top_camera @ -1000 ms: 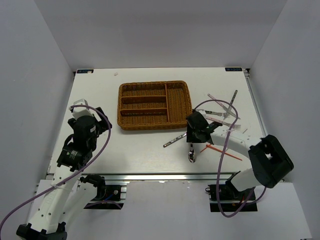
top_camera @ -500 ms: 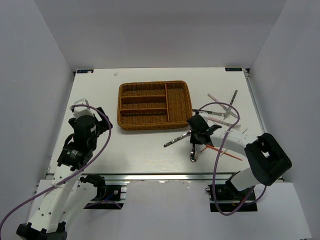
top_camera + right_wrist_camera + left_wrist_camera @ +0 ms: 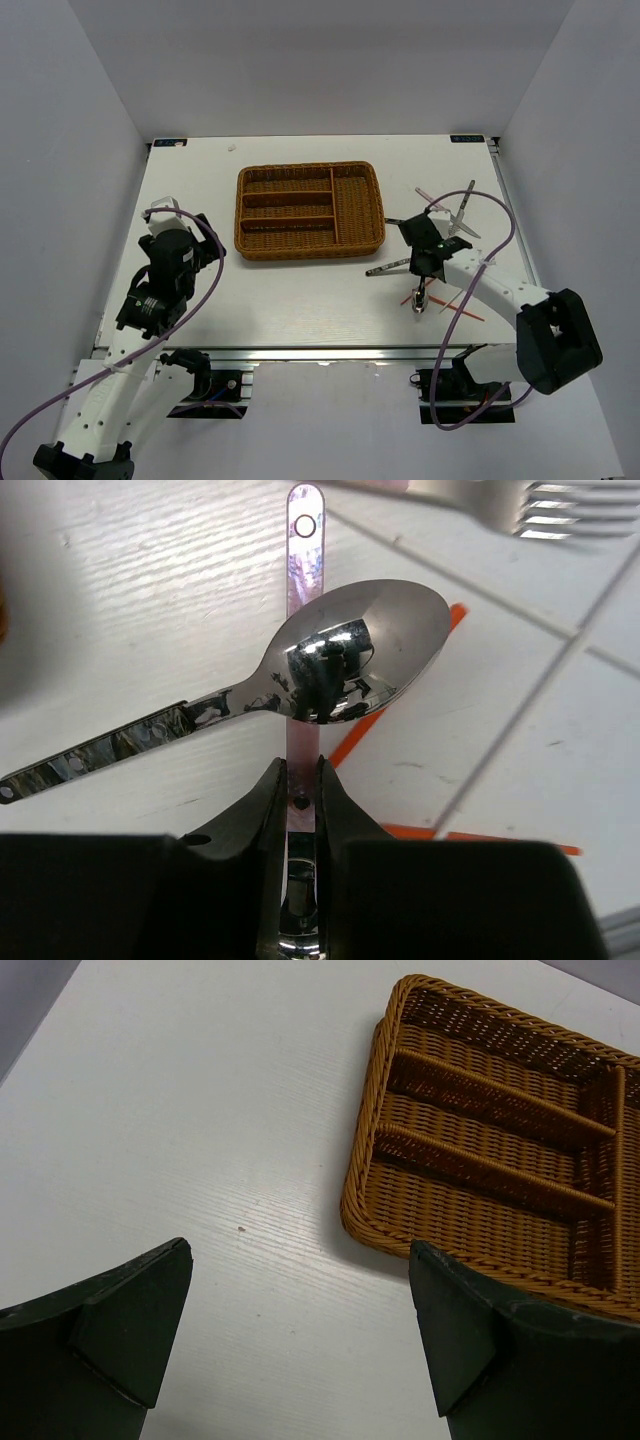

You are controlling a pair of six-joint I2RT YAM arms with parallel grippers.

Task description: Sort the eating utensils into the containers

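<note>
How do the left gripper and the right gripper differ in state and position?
The left gripper is wide open and empty; the right gripper is shut on a pink-handled utensil. The left hangs beside the wicker tray; the right is by a spoon. Both are dark and two-fingered.

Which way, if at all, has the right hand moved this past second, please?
Yes. The right hand shifted right, farther from the wicker tray, gripping a pink-handled utensil.

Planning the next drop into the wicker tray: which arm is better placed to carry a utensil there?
Right. The right gripper is shut on the pink-handled utensil. The left gripper hangs open and empty near the wicker tray, with nothing to carry.
</note>
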